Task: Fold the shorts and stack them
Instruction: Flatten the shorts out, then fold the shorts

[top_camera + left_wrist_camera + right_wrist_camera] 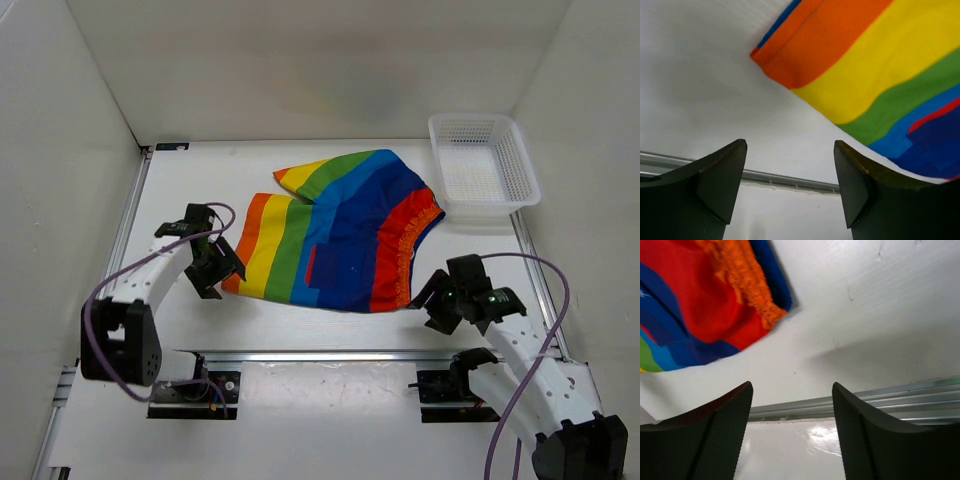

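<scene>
left gripper (213,262): jaws apart, nothing between them, so we call it released. It sits at lower left of the top view.
right gripper (440,300): also spread and empty, released. It sits at lower right of the top view.
left fingers (715,185) → cloth: in the left wrist view the orange leg hem (772,62) lies ahead, up and to the right, with bare table (200,180) between.
right fingers (715,435) → cloth: in the right wrist view the waistband (747,287) corner lies ahead, up and to the left, again with bare table between.
shorts (335,235): they lie flat in the middle of the top view, blue pocket (335,265) facing up. They are very close to the basket (470,117) at upper right.
long axis: it runs roughly left to right across the top view, hem at the left end and waistband at the right end. A second leg splays toward the upper middle.
nearer arm: each arm has its own end. In the top view the left looks closer, just beside the hem, though we cannot tell whether it touches. The right sits near the waistband corner with a small gap.
rail (330,353): it lies behind both grippers, along the near edge.
our read: the shorts look unfolded, so we judge the fold not yet made. We'd expect pinches at the two near corners.
risk: a jaw may catch only the top layer at the gathered waistband.
</scene>
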Available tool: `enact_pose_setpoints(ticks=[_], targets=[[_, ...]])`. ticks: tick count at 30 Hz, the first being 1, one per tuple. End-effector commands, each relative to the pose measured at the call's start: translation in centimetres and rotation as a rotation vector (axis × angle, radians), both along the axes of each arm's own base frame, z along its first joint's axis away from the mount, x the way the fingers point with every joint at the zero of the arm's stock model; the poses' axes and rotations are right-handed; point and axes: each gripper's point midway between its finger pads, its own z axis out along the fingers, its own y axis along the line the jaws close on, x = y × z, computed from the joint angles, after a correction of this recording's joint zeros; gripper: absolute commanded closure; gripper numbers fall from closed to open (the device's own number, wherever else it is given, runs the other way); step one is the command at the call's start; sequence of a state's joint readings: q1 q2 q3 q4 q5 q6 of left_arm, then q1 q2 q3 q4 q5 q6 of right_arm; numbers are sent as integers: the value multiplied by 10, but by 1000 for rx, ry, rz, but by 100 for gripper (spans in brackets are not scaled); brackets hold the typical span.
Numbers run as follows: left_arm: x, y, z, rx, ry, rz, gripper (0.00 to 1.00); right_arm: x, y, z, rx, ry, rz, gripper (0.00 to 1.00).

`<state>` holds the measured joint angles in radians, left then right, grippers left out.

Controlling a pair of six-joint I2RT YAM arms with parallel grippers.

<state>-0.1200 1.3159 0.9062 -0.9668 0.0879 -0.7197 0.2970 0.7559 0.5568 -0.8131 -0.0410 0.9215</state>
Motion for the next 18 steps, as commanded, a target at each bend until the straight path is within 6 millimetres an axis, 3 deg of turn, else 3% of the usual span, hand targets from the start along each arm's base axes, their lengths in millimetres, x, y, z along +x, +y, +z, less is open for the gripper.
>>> enact_pose_setpoints(ticks=[1, 6, 7, 12, 15, 16, 18], targets=[[14, -2, -24, -5, 19, 28, 18, 3, 17, 3, 117, -34, -4, 29], [18, -7, -62, 0, 118, -1, 19, 10, 21, -11, 125, -33, 0, 23], [18, -5, -70, 16, 146, 1, 19, 20, 24, -9, 130, -64, 10, 23], [36, -3, -75, 32, 124, -53, 29, 41, 22, -23, 66, -46, 15, 22], [44, -4, -74, 33, 117, -65, 51, 52, 23, -29, 44, -37, 29, 22], [49, -5, -71, 32, 103, -65, 73, 55, 24, -34, 41, -27, 29, 22], [52, -7, -71, 20, 103, -67, 87, 58, 27, -37, 42, -28, 39, 26]])
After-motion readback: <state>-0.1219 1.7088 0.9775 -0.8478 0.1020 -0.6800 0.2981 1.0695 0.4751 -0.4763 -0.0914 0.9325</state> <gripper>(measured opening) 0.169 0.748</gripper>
